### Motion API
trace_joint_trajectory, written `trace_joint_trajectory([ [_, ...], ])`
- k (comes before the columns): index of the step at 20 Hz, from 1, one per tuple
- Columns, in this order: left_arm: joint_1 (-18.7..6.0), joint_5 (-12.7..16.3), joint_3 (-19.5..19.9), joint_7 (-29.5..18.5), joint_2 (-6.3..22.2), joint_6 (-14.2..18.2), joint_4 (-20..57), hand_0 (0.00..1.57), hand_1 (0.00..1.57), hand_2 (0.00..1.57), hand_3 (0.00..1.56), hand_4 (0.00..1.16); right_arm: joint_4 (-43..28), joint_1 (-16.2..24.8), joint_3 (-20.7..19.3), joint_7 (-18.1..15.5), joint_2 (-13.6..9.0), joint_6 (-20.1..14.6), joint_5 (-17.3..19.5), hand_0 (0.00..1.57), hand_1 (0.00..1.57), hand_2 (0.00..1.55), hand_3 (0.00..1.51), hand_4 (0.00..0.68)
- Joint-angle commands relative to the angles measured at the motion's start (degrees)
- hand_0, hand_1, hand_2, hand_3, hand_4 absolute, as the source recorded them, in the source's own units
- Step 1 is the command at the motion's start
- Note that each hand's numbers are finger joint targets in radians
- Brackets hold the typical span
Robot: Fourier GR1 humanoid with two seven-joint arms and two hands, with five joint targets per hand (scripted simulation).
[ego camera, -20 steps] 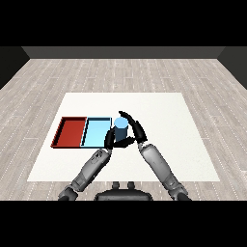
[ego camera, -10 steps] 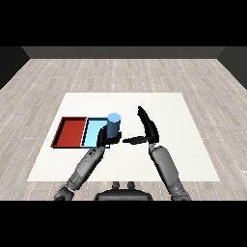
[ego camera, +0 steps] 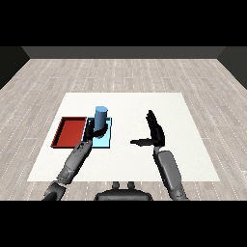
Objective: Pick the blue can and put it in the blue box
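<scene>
The blue can [ego camera: 101, 117] is held upright above the light blue tray [ego camera: 107, 140], with the left hand [ego camera: 90, 130] curled round its lower part from the near side. The red tray [ego camera: 70, 132] lies touching the blue one on its left, both on the white counter [ego camera: 193, 120]. Well apart to the right, the right hand [ego camera: 155, 132] hovers over bare counter, fingers straight and spread from the thumb, holding nothing.

A white bench [ego camera: 135, 103] filled the middle of the frame; at its left, a red tray [ego camera: 69, 132] and light blue tray [ego camera: 107, 137] lay touching
</scene>
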Motion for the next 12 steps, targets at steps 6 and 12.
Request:
trace_joint_trajectory([
  [6, -7.5, -10.2, -1.4, 12.0, 6.2, 4.3, 18.2, 1.57, 1.57, 1.56, 1.45, 1.03, 1.0, -0.1, -4.8, -0.1, -0.3, 1.2, -4.6, 0.0, 0.0, 0.0, 0.0, 0.0],
  [12, -13.3, -16.6, -4.0, 20.8, 6.3, 5.5, 33.6, 0.9, 0.9, 0.77, 0.55, 0.91, 5.8, 0.9, -7.5, -3.3, -2.2, 3.3, -5.5, 0.0, 0.0, 0.0, 0.0, 0.0],
])
